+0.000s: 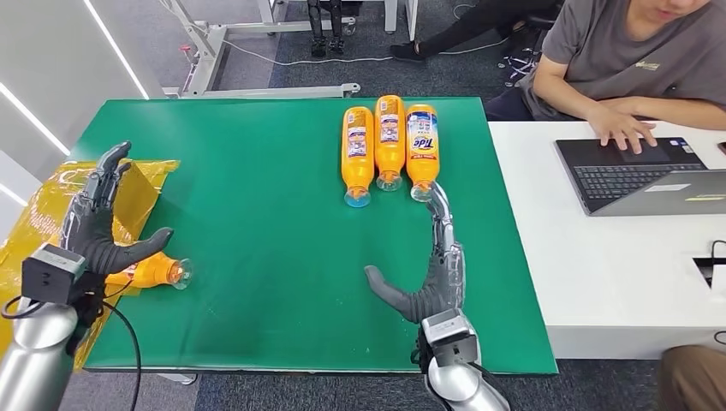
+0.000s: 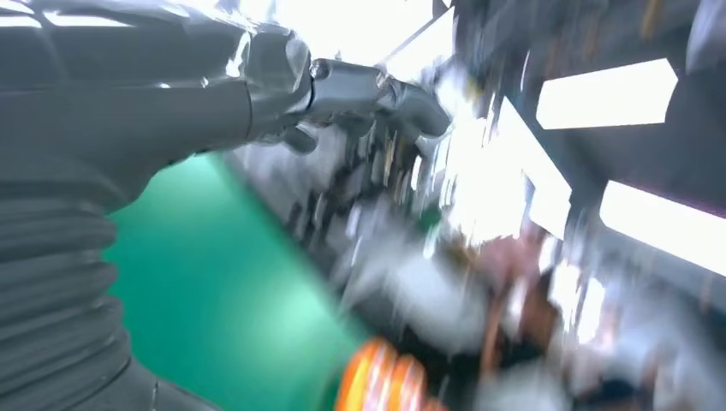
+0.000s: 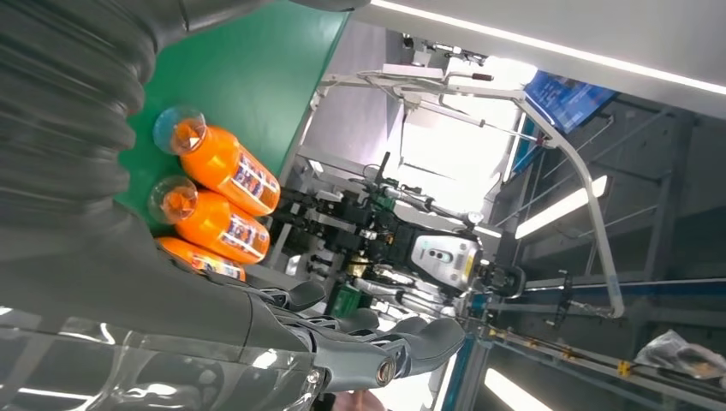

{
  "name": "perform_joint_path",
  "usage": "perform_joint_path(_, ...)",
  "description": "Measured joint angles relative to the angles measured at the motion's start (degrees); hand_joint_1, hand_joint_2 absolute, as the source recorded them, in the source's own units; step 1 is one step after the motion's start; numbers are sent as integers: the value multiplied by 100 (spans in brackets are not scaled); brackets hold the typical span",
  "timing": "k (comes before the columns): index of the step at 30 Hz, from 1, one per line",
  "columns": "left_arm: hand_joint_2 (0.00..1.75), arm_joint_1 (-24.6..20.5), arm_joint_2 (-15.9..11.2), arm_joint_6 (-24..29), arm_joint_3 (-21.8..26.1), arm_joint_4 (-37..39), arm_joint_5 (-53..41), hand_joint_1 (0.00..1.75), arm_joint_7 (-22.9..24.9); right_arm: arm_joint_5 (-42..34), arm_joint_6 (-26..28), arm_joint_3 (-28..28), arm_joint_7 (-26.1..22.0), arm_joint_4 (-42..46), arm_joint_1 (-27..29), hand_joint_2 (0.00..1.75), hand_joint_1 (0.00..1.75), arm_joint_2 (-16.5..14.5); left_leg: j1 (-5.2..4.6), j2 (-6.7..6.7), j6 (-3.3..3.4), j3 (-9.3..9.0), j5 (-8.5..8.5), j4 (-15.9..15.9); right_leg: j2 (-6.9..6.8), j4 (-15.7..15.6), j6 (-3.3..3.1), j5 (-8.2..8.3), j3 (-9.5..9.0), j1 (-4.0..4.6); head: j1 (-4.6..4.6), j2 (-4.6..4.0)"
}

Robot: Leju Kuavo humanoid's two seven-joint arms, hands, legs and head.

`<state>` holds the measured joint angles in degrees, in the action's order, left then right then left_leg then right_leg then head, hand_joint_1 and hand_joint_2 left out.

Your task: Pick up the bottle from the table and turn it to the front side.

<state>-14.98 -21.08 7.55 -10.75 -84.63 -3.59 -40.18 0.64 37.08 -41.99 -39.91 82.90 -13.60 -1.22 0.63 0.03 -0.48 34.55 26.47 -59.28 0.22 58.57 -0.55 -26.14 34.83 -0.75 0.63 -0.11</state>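
Three orange detergent bottles lie side by side at the far middle of the green table point(image 1: 257, 282), caps toward me: left bottle point(image 1: 357, 154), middle bottle point(image 1: 389, 141), right bottle point(image 1: 422, 150) with its Tide label up. In the right wrist view two bottles point(image 3: 227, 167) point(image 3: 214, 227) show clearly. A fourth orange bottle point(image 1: 154, 271) lies at the table's left edge, partly behind my left hand point(image 1: 103, 227), which hovers open over it with fingers spread. My right hand point(image 1: 432, 265) is open, fingers stretched toward the right bottle's cap, thumb out. The left wrist view is blurred.
A yellow bag point(image 1: 51, 205) lies over the table's left edge. A white desk point(image 1: 616, 282) on the right holds a laptop point(image 1: 638, 175); a person point(image 1: 633, 60) types there. Metal frames stand on the floor beyond the table.
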Motion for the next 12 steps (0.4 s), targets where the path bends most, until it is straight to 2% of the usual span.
perform_joint_path(3,175,198,537,776,-69,-129,433,0,-2,78,18,-10,8,0,-1,175,0,0,-1,0,1,0,1,0,0,-2,1,-1,0,-1,2,0)
perform_joint_path(7,175,514,1284,1158,-371,-389,804,0,-2,75,97,-11,27,1,-6,175,0,0,-1,-3,3,5,2,-1,-3,-6,2,-2,0,-1,1,0)
perform_joint_path(10,175,590,1626,1416,-689,-530,618,0,-2,54,203,-8,18,7,-6,175,0,0,-1,-3,4,6,3,-3,-3,-8,3,-1,0,-1,1,0)
perform_joint_path(12,175,591,1753,1514,-831,-597,555,0,-2,55,226,-7,15,15,-5,175,0,0,-1,-3,4,6,3,-3,-3,-8,3,-1,0,-1,1,0)
